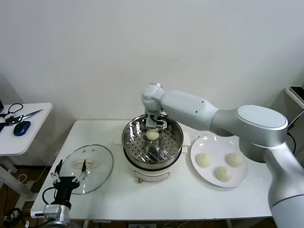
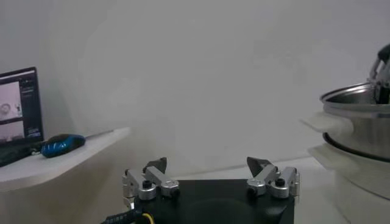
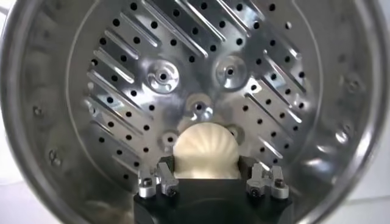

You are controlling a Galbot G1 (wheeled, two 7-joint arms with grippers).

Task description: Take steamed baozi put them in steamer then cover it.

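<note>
Right gripper (image 3: 209,176) jaws spread around baozi (image 3: 206,150), pleated top upward, in steamer (image 1: 134,133)

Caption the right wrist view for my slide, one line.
Right pincer inside the steamer, its fingers either side of a baozi on the perforated tray.

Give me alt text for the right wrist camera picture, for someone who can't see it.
Looking down into the steamer, the right gripper hangs over one baozi resting on the perforated tray, its jaws standing on either side of the bun. No other bun is on the tray.
</note>
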